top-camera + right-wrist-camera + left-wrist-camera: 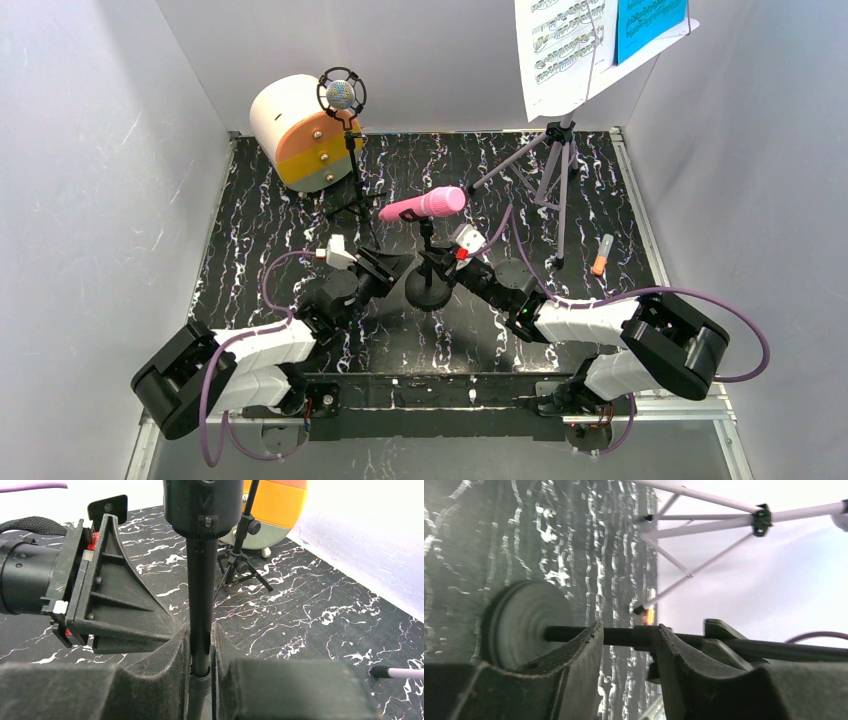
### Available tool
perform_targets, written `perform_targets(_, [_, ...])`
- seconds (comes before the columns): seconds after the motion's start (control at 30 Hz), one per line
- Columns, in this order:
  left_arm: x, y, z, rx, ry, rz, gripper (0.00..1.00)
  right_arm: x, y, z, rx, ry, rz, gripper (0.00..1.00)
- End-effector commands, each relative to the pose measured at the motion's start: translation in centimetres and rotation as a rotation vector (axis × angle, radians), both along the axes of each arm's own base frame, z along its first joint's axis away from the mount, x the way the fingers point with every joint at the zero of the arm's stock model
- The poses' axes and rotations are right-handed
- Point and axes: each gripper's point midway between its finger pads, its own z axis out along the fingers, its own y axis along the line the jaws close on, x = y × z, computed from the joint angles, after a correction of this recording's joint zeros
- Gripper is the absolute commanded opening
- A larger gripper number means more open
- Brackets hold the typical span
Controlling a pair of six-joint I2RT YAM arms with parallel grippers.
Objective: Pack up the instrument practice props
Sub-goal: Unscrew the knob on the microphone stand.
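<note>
While my right tool (201, 647) is clenched on the thin black stand (202, 605) at the middle of the marbled surface (250, 260), the glossy pink mic (424, 205) lies almost level on top, fatter end right. My left tool (629, 642) is released, its jaws apart at the pole near the round base (529, 622).

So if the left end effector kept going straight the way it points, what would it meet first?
The black stand post, crossing right at the open fingertips of the left end effector. The lilac tripod sits beyond it, depth unclear.
</note>
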Motion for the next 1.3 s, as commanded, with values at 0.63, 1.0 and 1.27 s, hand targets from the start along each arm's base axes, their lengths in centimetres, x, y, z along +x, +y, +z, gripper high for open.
perform_targets(0.63, [-0.1, 0.4, 1.9, 0.486, -0.280, -0.176, 0.62, -1.9, -0.6, -8.2, -0.247, 0.137, 0.058, 0.01])
perform_targets(1.0, [-0.5, 0.2, -0.8, 0.442, -0.197, -0.178, 0.38, -1.9, -0.6, -8.4, -0.256, 0.141, 0.058, 0.01])
perform_targets(1.27, [-1.2, 1.4, -4.0, 0.512, -0.122, -0.181, 0.23, -1.8, -0.6, -8.4, -0.256, 0.141, 0.053, 0.01])
